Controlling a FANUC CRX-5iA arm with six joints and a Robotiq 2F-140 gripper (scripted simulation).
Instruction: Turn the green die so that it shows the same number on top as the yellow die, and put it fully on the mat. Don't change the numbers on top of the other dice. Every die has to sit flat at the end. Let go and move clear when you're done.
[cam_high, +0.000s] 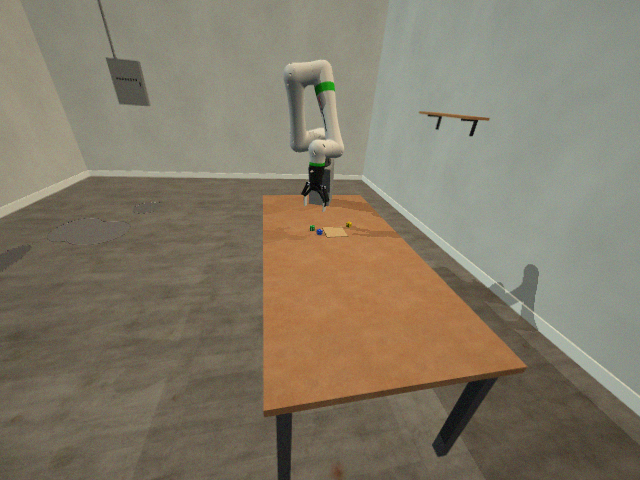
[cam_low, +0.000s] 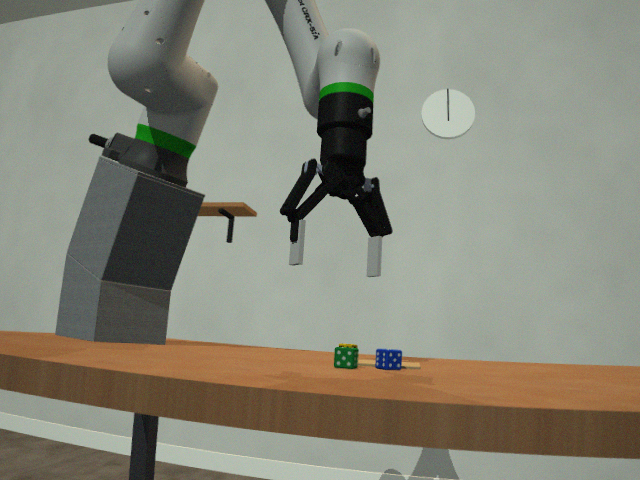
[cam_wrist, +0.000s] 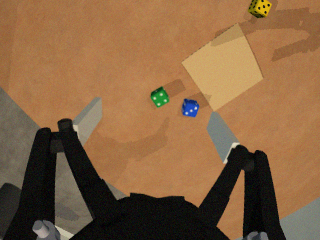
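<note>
Jaws wide open, empty, high above green die (cam_wrist: 159, 98); blue die (cam_wrist: 191, 108) just beside, touching mat (cam_wrist: 223, 67).

The arm (cam_low: 160, 77) folds over, wrist pointing straight down. The gripper (cam_low: 334, 255) hangs fully open, empty.

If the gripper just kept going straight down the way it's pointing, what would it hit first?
Probably bare table. The open gripper points down, empty, and in the wrist view the green die and blue die lie ahead of the fingers, not under them. Depth is uncertain.
</note>
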